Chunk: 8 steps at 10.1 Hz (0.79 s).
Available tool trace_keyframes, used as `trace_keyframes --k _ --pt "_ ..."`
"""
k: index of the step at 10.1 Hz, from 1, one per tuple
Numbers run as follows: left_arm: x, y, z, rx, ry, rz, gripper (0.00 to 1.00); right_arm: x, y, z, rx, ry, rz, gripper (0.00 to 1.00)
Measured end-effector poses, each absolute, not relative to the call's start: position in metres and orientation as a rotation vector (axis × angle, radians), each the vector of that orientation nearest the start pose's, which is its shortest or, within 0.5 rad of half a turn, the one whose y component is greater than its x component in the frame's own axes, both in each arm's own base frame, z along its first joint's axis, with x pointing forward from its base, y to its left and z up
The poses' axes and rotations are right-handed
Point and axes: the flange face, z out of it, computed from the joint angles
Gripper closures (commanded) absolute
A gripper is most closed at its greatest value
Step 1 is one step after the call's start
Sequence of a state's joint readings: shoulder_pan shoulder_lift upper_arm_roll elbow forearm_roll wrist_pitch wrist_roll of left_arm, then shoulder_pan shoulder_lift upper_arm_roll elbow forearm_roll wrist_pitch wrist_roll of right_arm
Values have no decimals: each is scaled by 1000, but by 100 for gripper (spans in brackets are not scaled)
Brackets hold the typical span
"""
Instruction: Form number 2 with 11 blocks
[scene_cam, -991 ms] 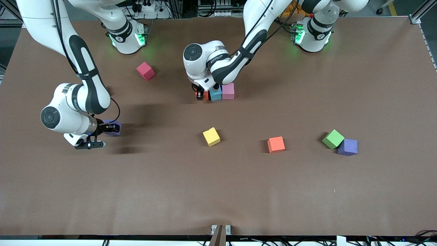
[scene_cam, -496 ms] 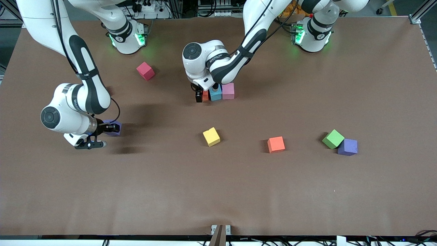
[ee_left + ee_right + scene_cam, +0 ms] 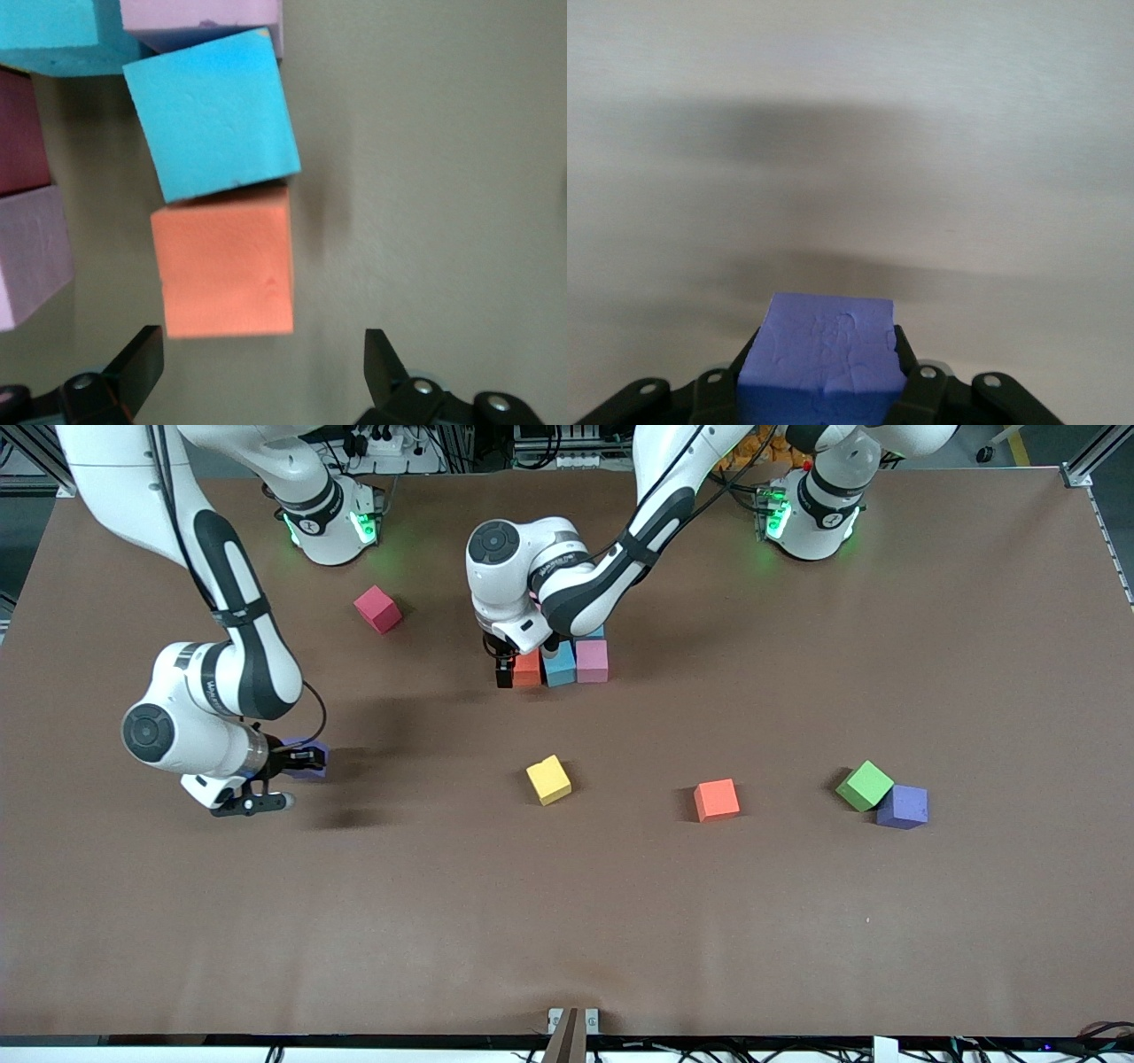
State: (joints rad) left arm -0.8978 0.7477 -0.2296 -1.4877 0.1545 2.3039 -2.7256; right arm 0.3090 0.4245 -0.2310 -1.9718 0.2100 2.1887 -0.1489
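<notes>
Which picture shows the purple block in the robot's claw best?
The right wrist view: the purple block fills the space between the right claw fingers, clamped on both sides. The front view shows only a sliver of it beside the arm. The left wrist view doesn't show it.
</notes>
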Motion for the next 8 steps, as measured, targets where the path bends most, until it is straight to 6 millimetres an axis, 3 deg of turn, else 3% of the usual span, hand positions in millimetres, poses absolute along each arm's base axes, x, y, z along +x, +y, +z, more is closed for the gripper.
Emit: trace_keyframes --k 3,6,8 --pt "356 -635 292 -2293 -2320 93 0 588 105 252 -3065 -152 302 100" --pt "408 -597 345 -2302 -2343 41 0 584 135 254 -3076 -120 301 100" --pt "448 -561 373 -2370 -2282 -1 0 580 168 260 -3086 -110 285 100"
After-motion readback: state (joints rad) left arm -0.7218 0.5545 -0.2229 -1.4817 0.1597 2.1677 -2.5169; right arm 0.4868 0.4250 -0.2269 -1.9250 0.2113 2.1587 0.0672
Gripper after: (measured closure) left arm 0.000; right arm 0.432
